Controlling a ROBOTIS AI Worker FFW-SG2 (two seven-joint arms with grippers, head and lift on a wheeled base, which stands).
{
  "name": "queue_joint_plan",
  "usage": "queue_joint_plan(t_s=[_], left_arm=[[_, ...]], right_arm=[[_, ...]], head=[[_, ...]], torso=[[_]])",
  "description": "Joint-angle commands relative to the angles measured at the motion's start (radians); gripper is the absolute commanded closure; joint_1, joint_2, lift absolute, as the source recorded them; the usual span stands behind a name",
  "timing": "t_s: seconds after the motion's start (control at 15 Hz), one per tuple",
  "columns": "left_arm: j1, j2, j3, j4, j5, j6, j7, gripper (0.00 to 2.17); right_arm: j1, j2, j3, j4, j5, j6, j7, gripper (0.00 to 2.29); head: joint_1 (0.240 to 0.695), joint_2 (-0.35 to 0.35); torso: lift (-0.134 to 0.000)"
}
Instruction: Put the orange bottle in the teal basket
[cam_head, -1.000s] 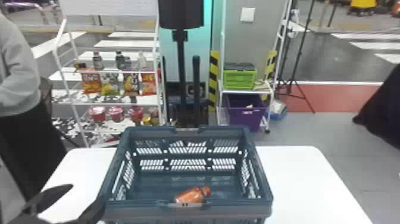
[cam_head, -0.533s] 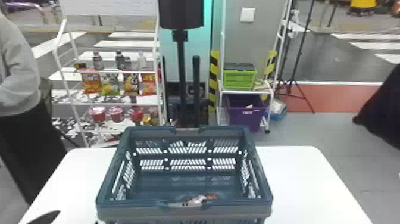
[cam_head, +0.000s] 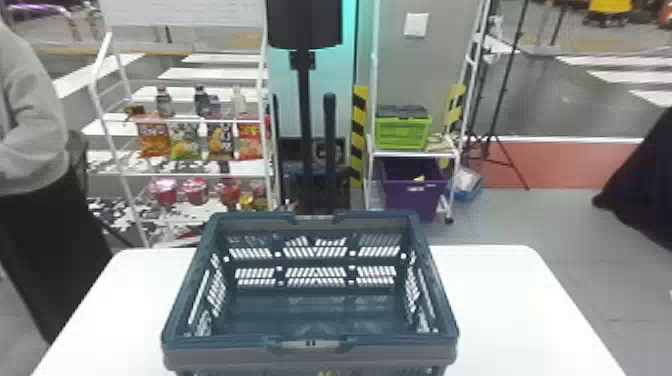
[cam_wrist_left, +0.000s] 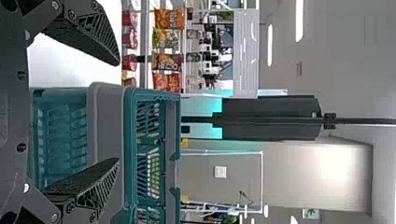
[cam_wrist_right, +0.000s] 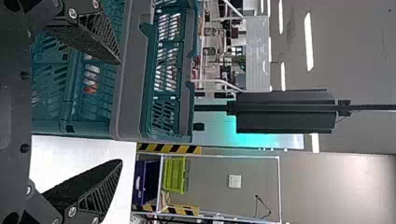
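Right wrist view: orange bottle (cam_wrist_right: 91, 87) inside teal basket (cam_wrist_right: 130, 93); left and right jaws open, empty, best backed clear without bumping.

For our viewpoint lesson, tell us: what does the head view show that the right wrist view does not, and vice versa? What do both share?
Head view: white road stripes and a low red panel.
Right wrist view: the right gripper, jaws apart; ceiling lights; an orange patch through the teal basket.
Both: that basket, white table, lime crate, purple bin.
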Motion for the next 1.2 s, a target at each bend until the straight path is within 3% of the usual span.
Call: queue_joint_plan(t_s=[0.0, 1.13], left_arm=[[0.000, -0.003, -0.036, 0.021, -0.006, -0.017, 0.010, 0.18], [0.008, -0.003, -0.025, 0.040, 0.020, -0.044, 0.010, 0.18]], right_arm=[[0.002, 0.003, 0.006, -0.006, -0.002, 0.000, 0.000, 0.14], [0.012, 0.012, 0.007, -0.001, 0.002, -0.003, 0.000, 0.14]], head=[[0.499, 0.000], [0.499, 0.000]], torso=[[0.000], [0.000]])
